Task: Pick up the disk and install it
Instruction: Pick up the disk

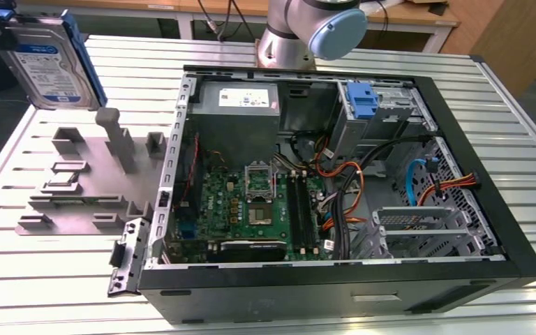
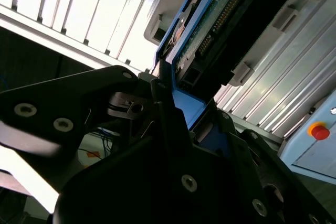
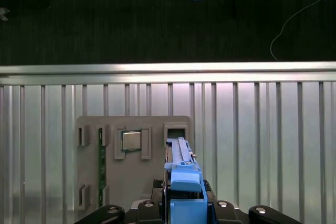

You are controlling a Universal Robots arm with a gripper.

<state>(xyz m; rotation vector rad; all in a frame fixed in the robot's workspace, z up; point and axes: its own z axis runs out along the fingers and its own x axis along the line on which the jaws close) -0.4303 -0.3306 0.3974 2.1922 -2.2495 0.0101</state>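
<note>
Black two-finger gripper (image 2: 167, 100): clamped shut on the blue carrier edge of the disk (image 1: 52, 64), a silver-grey rectangular hard drive hanging near-upright. Position: raised above the grey slotted fixture tray (image 1: 82, 188), clear of the open black computer case (image 1: 343, 286), on the exterior view's left.

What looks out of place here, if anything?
The disk hangs in the air, clamped in the gripper above the grey parts plate, beside the open computer case rather than inside it. Nothing looks spilled or broken.
</note>
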